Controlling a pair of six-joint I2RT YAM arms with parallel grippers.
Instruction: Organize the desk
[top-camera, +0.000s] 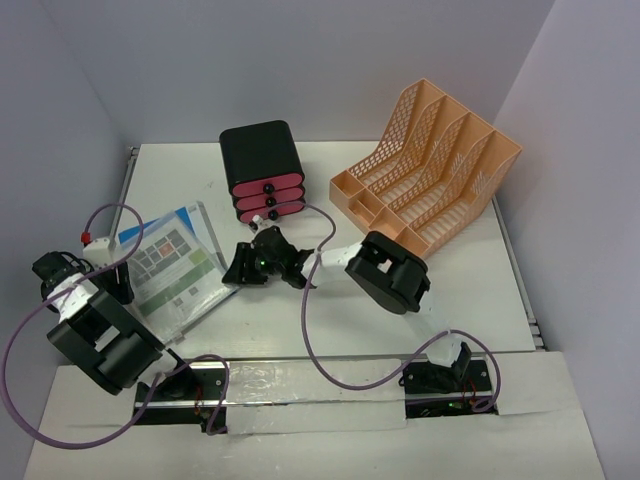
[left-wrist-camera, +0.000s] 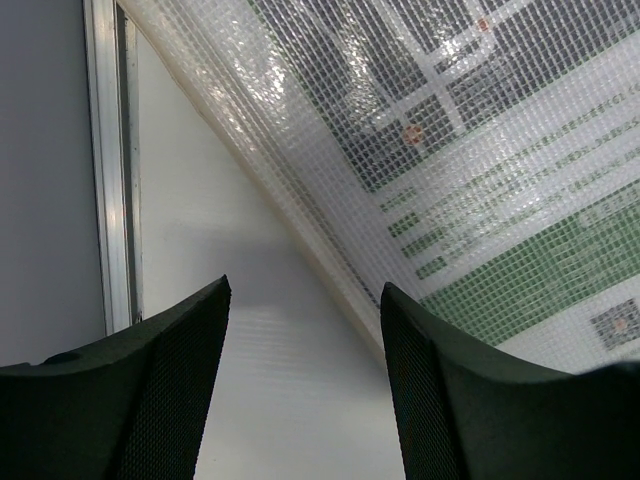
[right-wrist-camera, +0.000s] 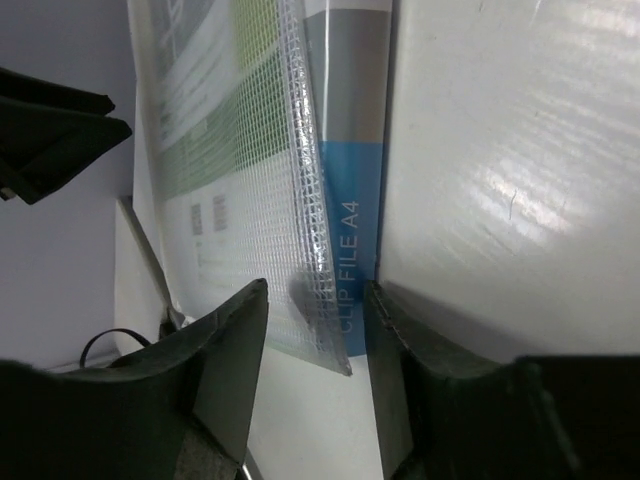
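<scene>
The desk (top-camera: 330, 320) is a wide white tabletop. On its left part lies a clear mesh pouch (top-camera: 175, 262) with a green and grey printed sheet inside. My left gripper (top-camera: 118, 288) is at the pouch's left edge; in the left wrist view it (left-wrist-camera: 305, 300) stands open over bare desk (left-wrist-camera: 230, 230), with the pouch (left-wrist-camera: 480, 150) just to its right. My right gripper (top-camera: 232, 272) is at the pouch's right edge. In the right wrist view it (right-wrist-camera: 316, 300) is open around the pouch's corner (right-wrist-camera: 330, 330) and a blue clip file (right-wrist-camera: 355, 200), touching neither.
A black drawer box (top-camera: 262, 165) with pink drawers stands at the back centre. A peach-orange mesh file rack (top-camera: 425, 165) stands at the back right. A metal rail (left-wrist-camera: 108, 170) runs along the desk's left edge. Purple cables (top-camera: 320, 340) loop over the near part.
</scene>
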